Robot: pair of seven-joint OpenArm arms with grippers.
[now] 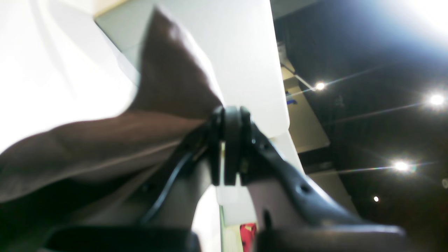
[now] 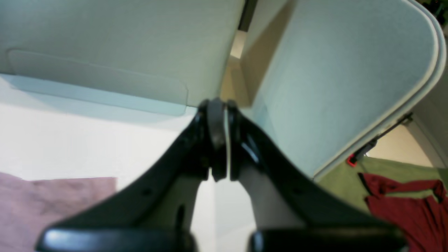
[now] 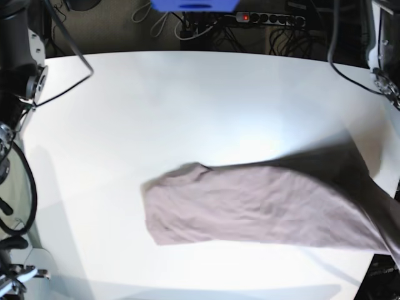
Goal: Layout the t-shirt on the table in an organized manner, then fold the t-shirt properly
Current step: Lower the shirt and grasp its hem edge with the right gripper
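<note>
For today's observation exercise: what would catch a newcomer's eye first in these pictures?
The mauve t-shirt stands out, stretched across the white table and pulled up off its right edge in the base view. There the left gripper is shut on the cloth. The right gripper is shut on nothing.

t-shirt (image 3: 262,206): dusty mauve, rumpled, stretched sideways, one end lifted off the edge
counter (image 3: 187,112): matte white, flat

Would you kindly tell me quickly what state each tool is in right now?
Left tool: closed, pinching the t-shirt.
Right tool: closed, holding nothing.
</note>
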